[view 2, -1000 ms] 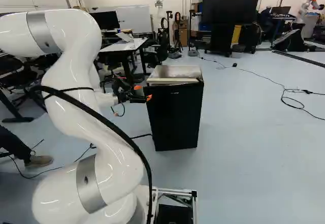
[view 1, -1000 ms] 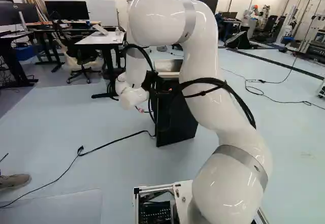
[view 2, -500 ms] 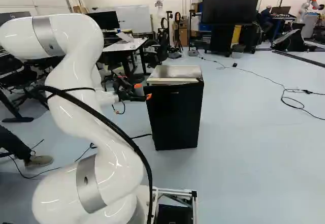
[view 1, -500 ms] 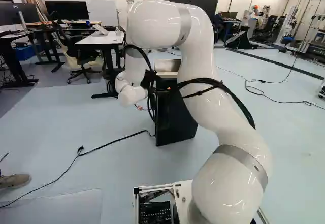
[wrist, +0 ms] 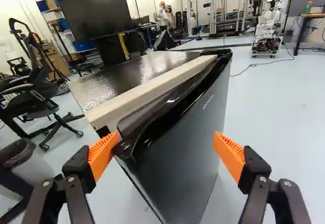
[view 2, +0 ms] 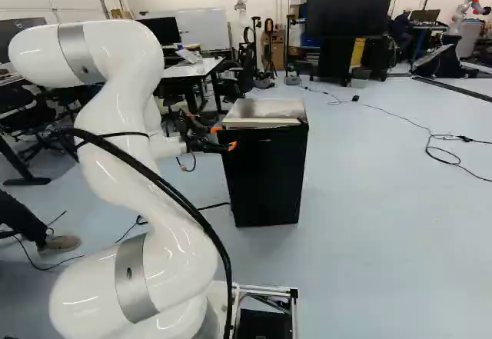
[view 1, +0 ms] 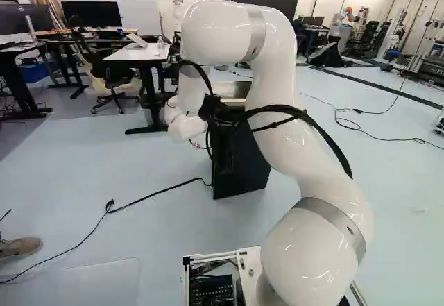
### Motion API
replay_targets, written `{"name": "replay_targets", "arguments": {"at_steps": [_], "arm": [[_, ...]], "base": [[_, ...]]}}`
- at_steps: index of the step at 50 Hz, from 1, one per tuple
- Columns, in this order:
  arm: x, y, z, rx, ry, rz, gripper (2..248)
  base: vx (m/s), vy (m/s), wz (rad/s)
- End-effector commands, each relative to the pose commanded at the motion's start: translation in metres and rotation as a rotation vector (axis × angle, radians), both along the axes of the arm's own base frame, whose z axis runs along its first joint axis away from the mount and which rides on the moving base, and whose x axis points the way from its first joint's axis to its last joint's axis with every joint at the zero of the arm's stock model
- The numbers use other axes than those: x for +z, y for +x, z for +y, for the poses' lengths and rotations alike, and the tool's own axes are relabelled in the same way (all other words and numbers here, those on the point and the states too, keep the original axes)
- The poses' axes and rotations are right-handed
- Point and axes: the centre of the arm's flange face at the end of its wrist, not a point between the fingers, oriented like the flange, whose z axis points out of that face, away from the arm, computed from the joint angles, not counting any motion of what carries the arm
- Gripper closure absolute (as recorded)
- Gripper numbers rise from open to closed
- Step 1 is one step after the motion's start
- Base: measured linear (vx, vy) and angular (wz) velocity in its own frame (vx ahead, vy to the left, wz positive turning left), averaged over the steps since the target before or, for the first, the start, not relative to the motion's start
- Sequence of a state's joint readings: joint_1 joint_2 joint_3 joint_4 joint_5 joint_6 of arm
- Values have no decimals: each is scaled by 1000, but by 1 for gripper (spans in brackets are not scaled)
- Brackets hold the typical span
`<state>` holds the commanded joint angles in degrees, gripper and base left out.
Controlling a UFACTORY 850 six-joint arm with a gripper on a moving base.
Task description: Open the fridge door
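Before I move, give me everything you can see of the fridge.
The fridge is a small upright box standing on the pale floor. Glossy dark top, cream strip along its front edge; flat dark door with a shiny black cap, seemingly plastic. Door looks shut. The open gripper straddles its near upper corner, one orange pad very close; I can't tell whether it touches.

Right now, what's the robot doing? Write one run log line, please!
gripper: open, by door's top corner | fridge door: looks shut | grip: none | touch: cannot tell
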<state>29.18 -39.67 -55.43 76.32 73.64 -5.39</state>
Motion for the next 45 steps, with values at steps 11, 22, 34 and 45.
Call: {"name": "replay_targets", "arguments": {"at_steps": [11,22,34,45], "arm": [[1,-15,-16,-30,-7,22,3],[1,-37,-30,-68,-9,54,3],[-2,-64,-46,-138,7,102,3],[-4,-90,-61,-208,19,144,3]], "base": [[0,0,0],[0,0,0],[0,0,0],[0,0,0]]}}
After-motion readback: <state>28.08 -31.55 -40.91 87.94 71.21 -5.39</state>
